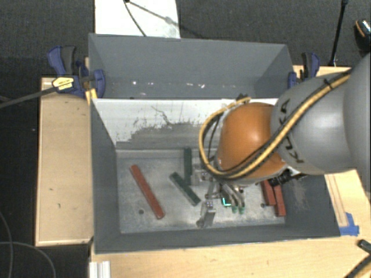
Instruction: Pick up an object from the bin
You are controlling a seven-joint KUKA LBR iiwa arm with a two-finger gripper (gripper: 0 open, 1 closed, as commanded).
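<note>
My gripper [218, 205] hangs low over the bin floor, right of the middle and near the front wall, under the arm's orange cover. Just left of it a dark green stick [185, 189] lies slanted on the floor. A second dark green stick [188, 162] lies nearly upright behind that one. A small green piece [236, 208] shows right beside the gripper, and whether the gripper touches it is unclear. Close on the right lie reddish-brown sticks [275, 199], partly hidden by the arm.
A long red stick [146, 191] lies slanted on the left part of the bin floor, well away from the gripper. The arm and its orange cover hide the right middle of the bin.
</note>
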